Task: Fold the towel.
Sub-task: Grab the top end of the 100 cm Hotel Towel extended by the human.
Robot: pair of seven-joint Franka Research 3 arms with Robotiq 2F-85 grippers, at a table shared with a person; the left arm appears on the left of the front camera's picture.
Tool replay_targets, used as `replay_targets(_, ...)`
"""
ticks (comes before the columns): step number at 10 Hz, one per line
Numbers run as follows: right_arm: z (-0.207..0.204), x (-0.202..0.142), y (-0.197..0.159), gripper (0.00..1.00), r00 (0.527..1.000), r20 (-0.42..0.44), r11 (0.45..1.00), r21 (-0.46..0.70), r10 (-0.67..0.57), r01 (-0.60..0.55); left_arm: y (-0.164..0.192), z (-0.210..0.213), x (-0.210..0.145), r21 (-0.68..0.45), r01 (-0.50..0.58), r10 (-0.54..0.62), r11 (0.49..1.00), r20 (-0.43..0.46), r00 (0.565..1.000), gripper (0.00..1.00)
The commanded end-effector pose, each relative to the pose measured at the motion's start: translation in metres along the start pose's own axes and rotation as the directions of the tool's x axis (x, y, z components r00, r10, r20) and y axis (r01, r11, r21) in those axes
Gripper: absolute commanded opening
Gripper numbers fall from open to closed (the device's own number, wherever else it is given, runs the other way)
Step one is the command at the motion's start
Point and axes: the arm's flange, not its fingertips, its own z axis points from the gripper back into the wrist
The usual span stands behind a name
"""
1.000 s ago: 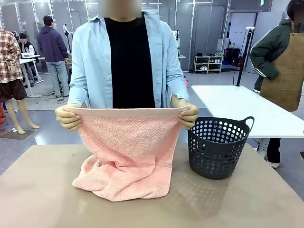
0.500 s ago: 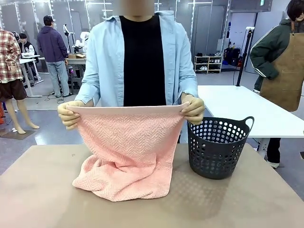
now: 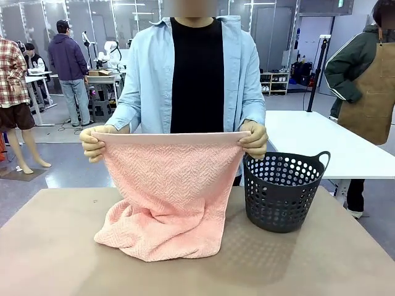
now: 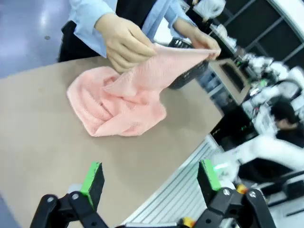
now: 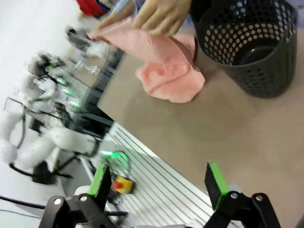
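Note:
A person across the table holds the salmon-pink towel (image 3: 166, 191) up by its top edge, one hand (image 3: 92, 145) at each upper corner. Its lower part lies bunched on the tan table (image 3: 55, 246). The towel (image 4: 128, 97) sits well beyond my left gripper (image 4: 152, 183), which stands open with nothing between its green pads. My right gripper (image 5: 159, 183) is open too, hovering near the table's edge, with the towel (image 5: 166, 66) far ahead of it.
A dark perforated plastic basket (image 3: 284, 191) stands on the table to the right of the towel; the basket (image 5: 251, 45) shows ahead in the right wrist view. Behind the person are another white table (image 3: 315, 139) and people farther off.
The person has shifted to the right and lifted the towel's top edge slightly higher. Both grippers remain open.

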Motion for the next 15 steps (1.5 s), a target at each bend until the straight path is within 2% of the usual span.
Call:
replay_targets(1,-0.007,0.023,0.043,1.00,0.975,-0.078,0.948,-0.230,0.209,-0.221,-0.035,0.002,0.030,0.153,0.243,-0.224,0.958,-0.127,0.966,1.00)
replay_targets(2,-0.010,0.033,0.061,1.00,0.954,-0.114,0.908,-0.293,0.279,-0.300,-0.052,-0.002,0.041,0.196,0.335,-0.301,0.922,-0.185,0.936,1.00)
replay_targets(3,-0.021,0.046,0.089,1.00,0.903,-0.196,0.821,-0.378,0.382,-0.429,-0.081,-0.012,0.059,0.240,0.489,-0.426,0.838,-0.270,0.863,1.00)
replay_targets(4,-0.032,0.057,0.113,1.00,0.861,-0.249,0.762,-0.402,0.443,-0.508,-0.104,-0.023,0.072,0.252,0.590,-0.502,0.767,-0.337,0.797,1.00)
replay_targets(6,-0.059,0.074,0.149,1.00,0.761,-0.363,0.656,-0.387,0.538,-0.648,-0.136,-0.053,0.087,0.166,0.743,-0.611,0.648,-0.469,0.637,1.00)
replay_targets(7,-0.072,0.079,0.160,1.00,0.712,-0.395,0.613,-0.365,0.580,-0.701,-0.144,-0.067,0.091,0.134,0.780,-0.640,0.612,-0.495,0.587,1.00)
replay_targets(8,-0.082,0.084,0.166,1.00,0.677,-0.433,0.569,-0.368,0.595,-0.735,-0.148,-0.078,0.094,0.097,0.797,-0.660,0.596,-0.506,0.555,1.00)
replay_targets(9,-0.089,0.088,0.171,1.00,0.667,-0.439,0.569,-0.350,0.602,-0.744,-0.150,-0.086,0.095,0.077,0.802,-0.666,0.593,-0.513,0.542,1.00)
replay_targets(10,-0.093,0.090,0.173,1.00,0.665,-0.437,0.572,-0.342,0.606,-0.746,-0.152,-0.091,0.096,0.070,0.796,-0.671,0.601,-0.498,0.550,1.00)
replay_targets(11,-0.094,0.091,0.171,1.00,0.679,-0.439,0.596,-0.333,0.588,-0.731,-0.150,-0.090,0.099,0.091,0.771,-0.666,0.630,-0.447,0.597,1.00)
replay_targets(12,-0.097,0.082,0.175,1.00,0.638,-0.446,0.551,-0.325,0.627,-0.769,-0.157,-0.095,0.092,0.052,0.807,-0.679,0.588,-0.511,0.527,1.00)
replay_targets(15,-0.097,0.082,0.175,1.00,0.638,-0.446,0.551,-0.325,0.627,-0.769,-0.157,-0.095,0.092,0.052,0.807,-0.679,0.588,-0.511,0.527,1.00)
